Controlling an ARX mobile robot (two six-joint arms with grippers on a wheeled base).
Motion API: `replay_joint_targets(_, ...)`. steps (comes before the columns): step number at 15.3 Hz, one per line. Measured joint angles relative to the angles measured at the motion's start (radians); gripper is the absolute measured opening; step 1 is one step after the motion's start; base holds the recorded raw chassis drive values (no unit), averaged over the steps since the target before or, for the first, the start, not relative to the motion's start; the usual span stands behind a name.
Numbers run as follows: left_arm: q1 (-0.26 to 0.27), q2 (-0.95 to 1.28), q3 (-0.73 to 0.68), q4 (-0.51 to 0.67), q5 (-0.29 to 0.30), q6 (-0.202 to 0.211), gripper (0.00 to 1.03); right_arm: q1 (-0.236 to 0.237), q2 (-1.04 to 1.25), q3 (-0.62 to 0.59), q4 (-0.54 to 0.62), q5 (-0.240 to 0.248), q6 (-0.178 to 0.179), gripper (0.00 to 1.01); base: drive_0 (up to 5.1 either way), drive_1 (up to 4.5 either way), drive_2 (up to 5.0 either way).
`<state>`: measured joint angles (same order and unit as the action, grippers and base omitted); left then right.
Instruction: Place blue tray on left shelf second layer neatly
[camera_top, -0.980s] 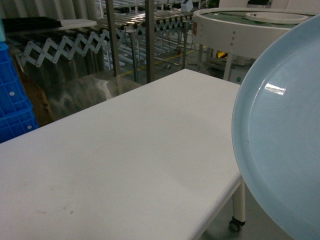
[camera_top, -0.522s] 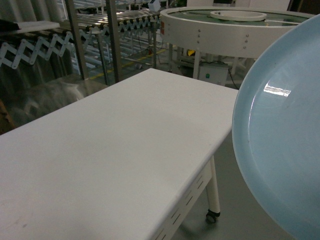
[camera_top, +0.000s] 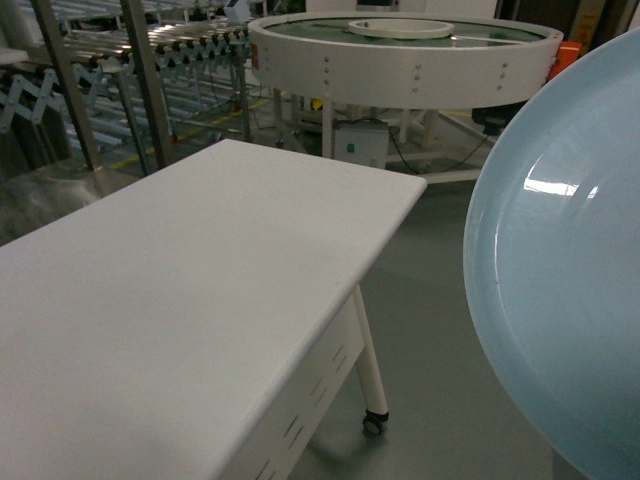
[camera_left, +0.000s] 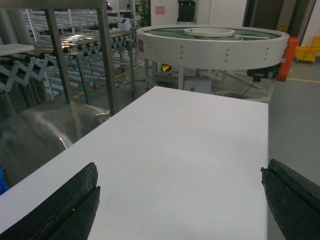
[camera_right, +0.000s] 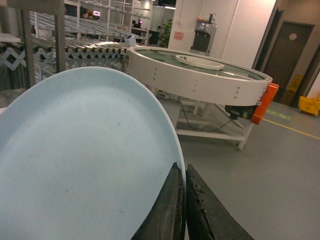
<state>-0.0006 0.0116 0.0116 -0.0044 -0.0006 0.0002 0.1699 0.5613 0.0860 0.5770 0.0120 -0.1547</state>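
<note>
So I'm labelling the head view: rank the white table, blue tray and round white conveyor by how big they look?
1. white table
2. blue tray, though it looks large only through nearness to the camera and is cropped
3. round white conveyor, farther back

left pincer (camera_left: 180, 200): black, wedge-shaped, matte | right pincer (camera_right: 184, 195): black, tapered

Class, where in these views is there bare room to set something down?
The white rectangular tabletop is bare from its far edge to the open left gripper. The pale-blue round tray, pinched by the right gripper, crowds the head view's right.
</note>
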Motion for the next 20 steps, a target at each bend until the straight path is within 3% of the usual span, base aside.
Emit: replay_joint_targets(20,0.0,0.0,0.0,0.0,0.0,0.0,0.98,0.0,0.0,0.0,0.0,0.0,0.0,0.02,-1.5,-1.54,-1.5)
